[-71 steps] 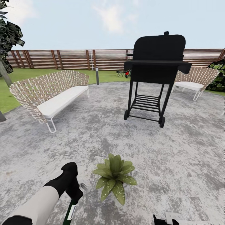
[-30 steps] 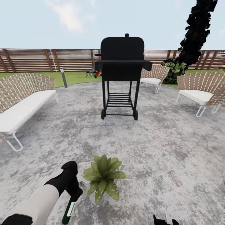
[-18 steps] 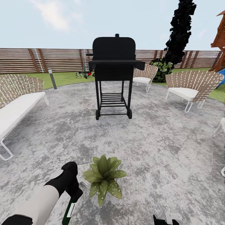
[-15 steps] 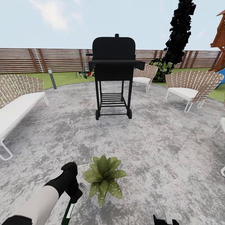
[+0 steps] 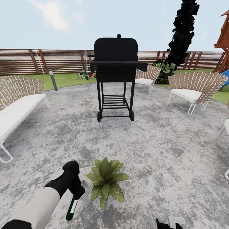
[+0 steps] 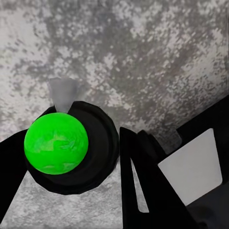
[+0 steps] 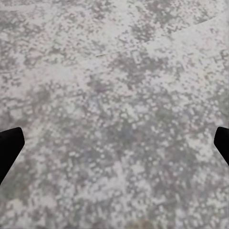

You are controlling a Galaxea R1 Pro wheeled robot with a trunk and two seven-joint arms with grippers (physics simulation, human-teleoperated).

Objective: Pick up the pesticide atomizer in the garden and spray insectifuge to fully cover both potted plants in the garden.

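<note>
One potted plant (image 5: 106, 182), a rosette of broad light-green speckled leaves, sits on the grey stone patio (image 5: 152, 140) close in front of me. My left gripper (image 5: 76, 191) is just to its left, shut on the pesticide atomizer (image 5: 72, 207), a slim dark-green bottle hanging tilted below the fingers. In the left wrist view the atomizer (image 6: 56, 143) appears end-on as a bright green disc in a black ring, its grey nozzle pointing at the patio. My right gripper (image 5: 168, 224) is at the bottom edge, its fingertips (image 7: 7, 148) wide apart over bare stone, open.
A black grill (image 5: 116, 74) on wheels stands mid-patio. A wicker sofa (image 5: 16, 101) is on the left, and wicker chairs (image 5: 195, 87) are on the right and at the back. Lawn, a slat fence (image 5: 47, 61) and a dark tree (image 5: 183, 35) lie behind. A small spiky plant (image 5: 84, 73) grows near the fence.
The view swung right earlier, then held still. In the last half second my left gripper rose slightly and moved toward the plant, showing more of the tilted bottle.
</note>
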